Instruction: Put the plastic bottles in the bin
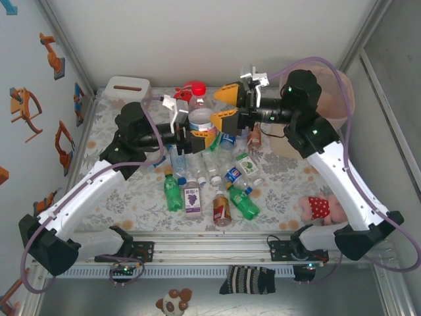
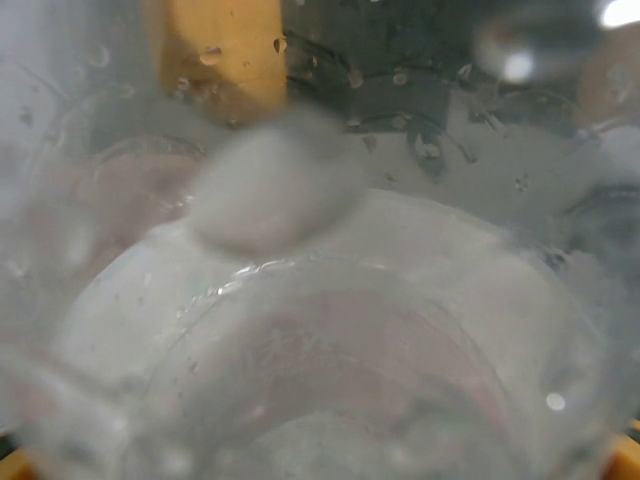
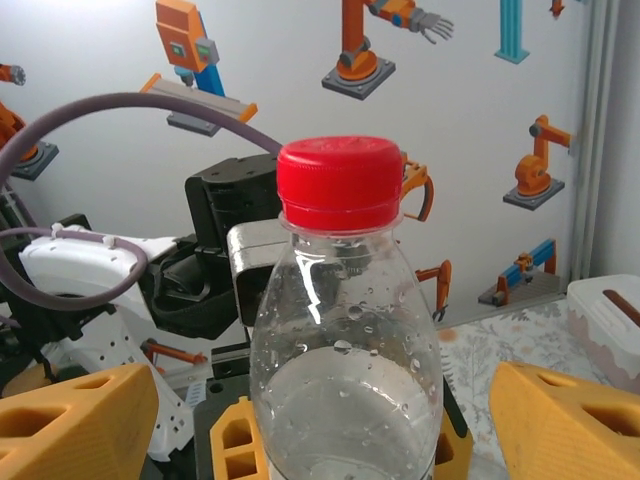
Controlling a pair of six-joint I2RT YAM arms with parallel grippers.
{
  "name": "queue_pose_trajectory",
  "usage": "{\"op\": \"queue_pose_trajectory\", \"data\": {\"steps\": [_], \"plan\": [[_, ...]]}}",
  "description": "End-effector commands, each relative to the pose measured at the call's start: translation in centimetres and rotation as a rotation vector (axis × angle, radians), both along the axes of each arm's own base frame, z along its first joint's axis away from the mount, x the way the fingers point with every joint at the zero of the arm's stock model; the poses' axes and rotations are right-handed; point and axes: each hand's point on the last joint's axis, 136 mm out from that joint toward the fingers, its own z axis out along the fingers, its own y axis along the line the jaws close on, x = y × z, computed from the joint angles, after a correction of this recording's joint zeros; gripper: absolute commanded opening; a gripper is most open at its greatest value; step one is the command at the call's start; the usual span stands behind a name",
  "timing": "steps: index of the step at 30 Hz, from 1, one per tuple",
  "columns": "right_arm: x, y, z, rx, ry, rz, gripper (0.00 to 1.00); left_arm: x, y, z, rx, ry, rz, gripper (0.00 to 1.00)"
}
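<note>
- While the left pincer holds a clear bottle by its lower body, the bottle is upright in the air, high above the desk.
- Its red cap is screwed on, and small drops cling to the clear wall below the neck.
- From the right wrist camera, the yellow fingers of the left pincer press on both sides of the bottle, low down.
- The right pincer stands wide. One yellow finger is on each side of the same bottle, with a plain gap on each side, so it does not touch the bottle.
- From the left wrist camera the bottle's body is very close and blurred, and a yellow finger of the other arm shows through it at the top.
- The bin, pale pink, stands at the far right of the desk, partly behind the right arm and to the right of the held bottle.
- The other bottles lie between the two arms: two green bottles, one with a purple label, a brown one with a red label, and several clear ones.
- A white tissue box sits at the far left corner.
- A red plush toy lies near the right arm.
</note>
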Motion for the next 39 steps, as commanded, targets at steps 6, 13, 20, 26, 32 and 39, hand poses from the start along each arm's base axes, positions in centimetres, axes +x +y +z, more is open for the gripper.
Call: {"op": "queue_pose_trajectory", "data": {"steps": [6,13,20,26,32,39], "plan": [[-1.1,1.8,-1.1,-0.043,-0.024,0.104,0.84,-1.1,-0.4,3.0,-0.069,-0.068,-0.061,0.59],[-1.3,2.6,-1.9,-0.057,0.004,0.145,0.72,-1.0,-0.7,2.8,-0.066,-0.063,-0.068,0.59],[-1.6,2.5,-1.6,-0.054,-0.002,0.148,0.64,-1.0,-0.6,2.6,-0.052,-0.057,-0.062,0.59],[-1.9,2.5,-1.6,-0.051,-0.005,0.162,0.58,-1.1,-0.4,2.7,-0.052,-0.067,-0.050,0.59],[-1.5,2.5,-1.1,-0.047,-0.011,0.136,0.55,-1.1,0.1,2.6,-0.047,-0.078,-0.019,0.67],[0.4,1.6,-0.3,-0.060,-0.013,0.020,0.54,-1.1,1.6,2.4,-0.019,-0.121,0.076,0.81]]}}
